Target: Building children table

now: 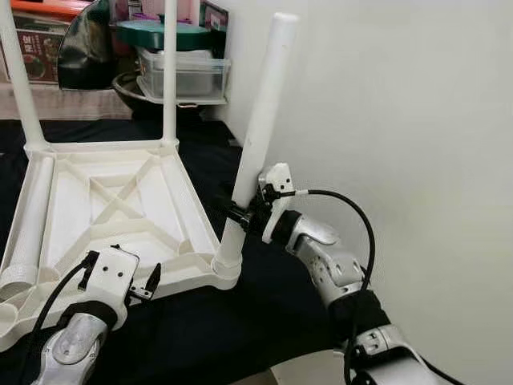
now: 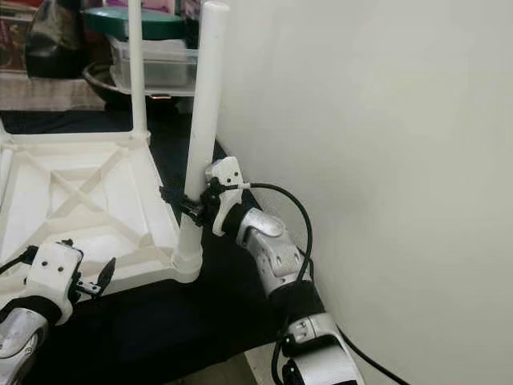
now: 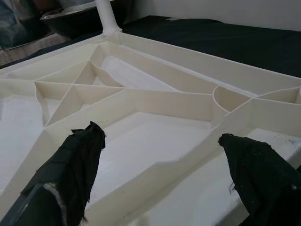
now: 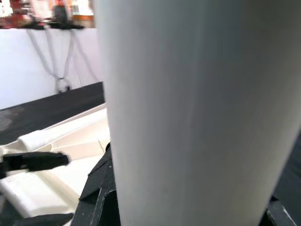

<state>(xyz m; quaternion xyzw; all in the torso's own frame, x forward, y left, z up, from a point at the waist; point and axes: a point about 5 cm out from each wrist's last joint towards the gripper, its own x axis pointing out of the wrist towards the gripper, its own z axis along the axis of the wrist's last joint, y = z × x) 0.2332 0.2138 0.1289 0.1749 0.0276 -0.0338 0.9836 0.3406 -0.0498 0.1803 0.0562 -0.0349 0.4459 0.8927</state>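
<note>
White plastic children's tabletop (image 1: 120, 208) lies upside down on black cloth-covered floor (image 1: 240, 321), ribs up so you reach corner sockets.

Right end effector (image 1: 240, 210) clamped low on white cylindrical leg (image 1: 260, 128), at 5 o'clock corner socket; leg leans, likely not fully seated.

Left end effector (image 3: 162, 155) wide open, empty, hovering over 6 o'clock edge, probably to brace the top.

Two legs already upright at 11 and 1 o'clock corners; spare leg (image 1: 32, 216) lies along 9 o'clock side.

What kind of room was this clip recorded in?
Probably a lived-in home room, floor level. An upturned white plastic table lies on a dark mat beside a plain white wall; stacked lidded containers and household clutter stand behind.
</note>
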